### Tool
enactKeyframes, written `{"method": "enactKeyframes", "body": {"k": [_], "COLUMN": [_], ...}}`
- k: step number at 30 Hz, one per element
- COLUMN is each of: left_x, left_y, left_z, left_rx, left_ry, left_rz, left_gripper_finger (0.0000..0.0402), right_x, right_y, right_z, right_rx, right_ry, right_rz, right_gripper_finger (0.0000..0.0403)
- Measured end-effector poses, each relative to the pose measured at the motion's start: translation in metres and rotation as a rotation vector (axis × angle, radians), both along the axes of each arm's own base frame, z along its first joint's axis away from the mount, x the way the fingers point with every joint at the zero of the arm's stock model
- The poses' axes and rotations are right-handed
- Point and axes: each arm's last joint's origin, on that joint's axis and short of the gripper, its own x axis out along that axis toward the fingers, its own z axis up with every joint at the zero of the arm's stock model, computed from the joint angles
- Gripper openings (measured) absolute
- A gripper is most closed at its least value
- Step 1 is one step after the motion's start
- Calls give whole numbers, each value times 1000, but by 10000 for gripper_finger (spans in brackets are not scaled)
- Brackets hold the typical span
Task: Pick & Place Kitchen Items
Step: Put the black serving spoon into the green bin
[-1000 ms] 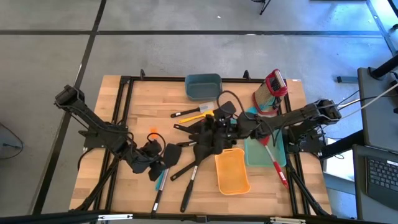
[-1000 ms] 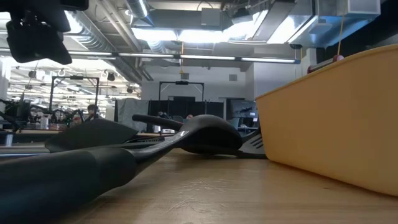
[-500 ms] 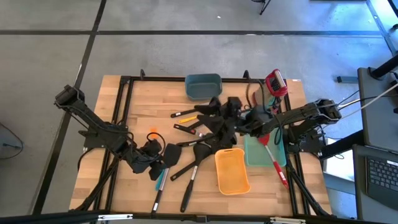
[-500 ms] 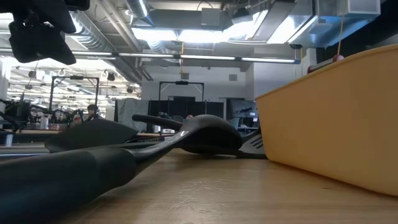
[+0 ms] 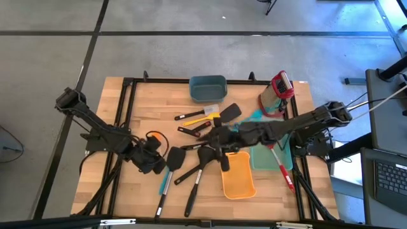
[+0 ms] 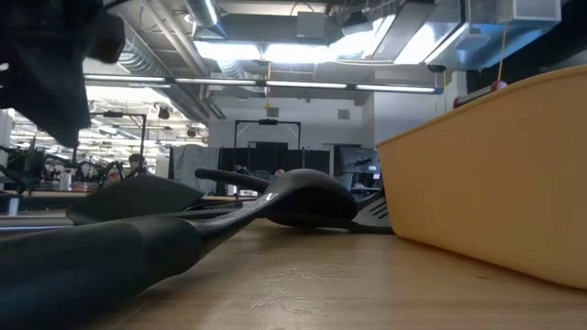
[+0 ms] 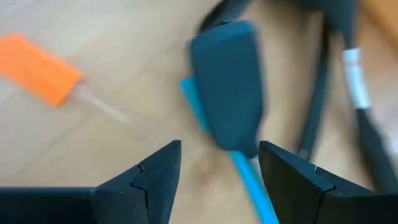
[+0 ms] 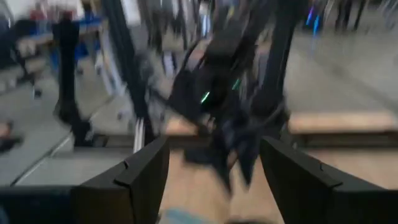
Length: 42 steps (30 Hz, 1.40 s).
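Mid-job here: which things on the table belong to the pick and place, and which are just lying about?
For the job:
- black utensils in the middle pile
- teal spatula, in front of the open left tool
- yellow-headed spatula
- red spoon on the teal tray
- small orange-headed utensil
- orange bin
- teal bin

Lying about:
- red grater

Both arms are dark, almost black, built of slim straight links joined by chunkier rounded joint housings. The left arm (image 5: 95,127) ends in a bulky black wrist block, and thin dark cables trail from its base. The right arm (image 5: 305,121) has a boxy housing at its shoulder end, with a pale cable running off from it. The left gripper's (image 7: 217,171) fingers (image 7: 152,174) are matte black, angular wedges with bevelled edges; the right gripper's (image 8: 214,168) fingers (image 8: 140,171) are the same shape.
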Motion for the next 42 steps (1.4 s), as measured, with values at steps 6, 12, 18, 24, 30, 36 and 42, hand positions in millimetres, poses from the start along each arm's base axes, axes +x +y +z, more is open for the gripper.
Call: {"method": "enactKeyframes", "body": {"k": [6, 12, 18, 24, 30, 36, 42], "left_x": [0, 0, -10, -21, -37, -38, -30], "left_y": [2, 5, 12, 17, 30, 39, 44], "left_z": [-1, -7, -29, -24, -19, -16, -14], "left_rx": [-3, -6, -128, -158, -63, -83, -145], "left_ry": [29, 6, -145, -343, -314, -268, -260], "left_rz": [-36, -6, 88, 153, 140, 81, 0], "left_gripper_finger": [210, 210, 210, 210, 210, 210, 210], "right_x": [-18, -28, -38, -66, -93, -93, -91], "right_y": [14, 17, 14, 6, 3, 7, 8], "right_z": [1, -4, -29, -53, -78, -76, -73], "right_rx": [-30, -13, 89, 214, 302, 305, 304], "right_ry": [90, 96, -10, -274, -395, -393, -404], "right_rz": [-82, -80, -84, -140, -220, -225, -170], "right_gripper_finger": [252, 252, 252, 252, 252, 252, 252]}}
